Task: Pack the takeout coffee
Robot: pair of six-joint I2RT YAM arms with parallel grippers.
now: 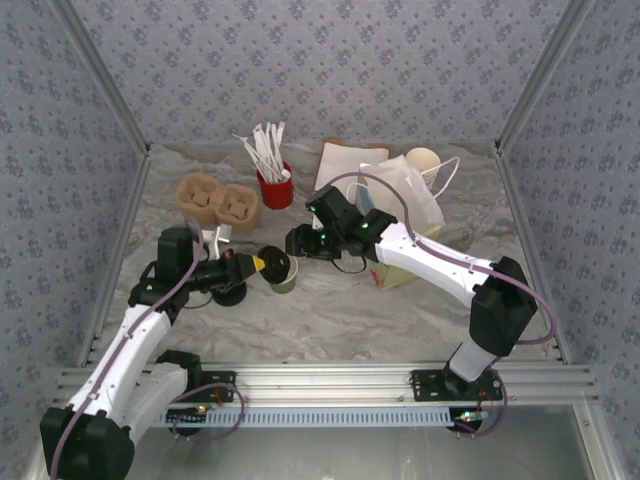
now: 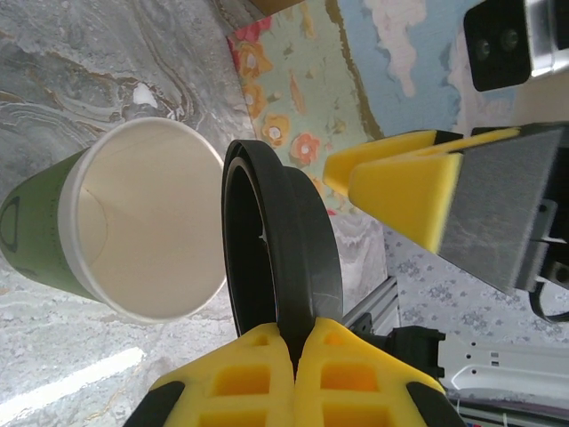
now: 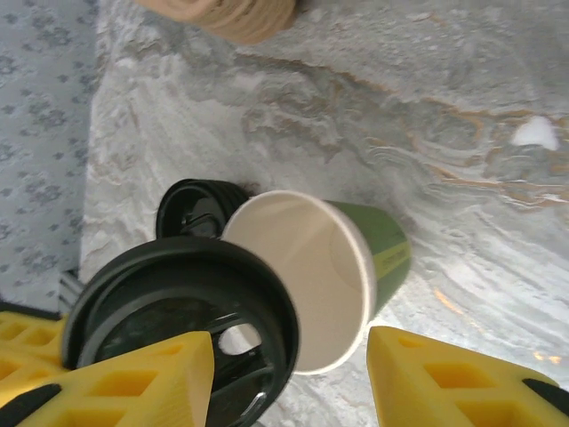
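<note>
Your tabletop [image 1: 380, 310] is carrying everything, wrinkled grey sheet and all. From the top camera you're seeing the white paper bag [image 1: 410, 205] standing at the back right, just behind the right arm. Two brown cardboard carriers [image 1: 218, 202] are sitting back left, with a red cup [image 1: 277, 190] of white sticks beside them.

The takeout coffee cup [image 1: 285, 277] is standing in the middle of the tabletop, between the two claws, with no lid on it. The top view is giving you only a small green shape. The left wrist camera is showing the cream inside [image 2: 142, 222], and the right wrist camera is showing the olive-green side [image 3: 382, 253].

The black lid [image 2: 284, 240] is standing on edge right beside the cup's rim. Your left claw [image 2: 295, 342] is pinching it hard, yellow fingers pressed together on the lid's edge. From the right wrist camera you're seeing the lid's face [image 3: 169, 302] overlapping the rim.

Your right claw [image 3: 289, 356] is hovering spread, gripping nothing, cup and lid showing between its fingers. That camera is also catching a loose black lid stack [image 3: 191, 209] behind the cup.
</note>
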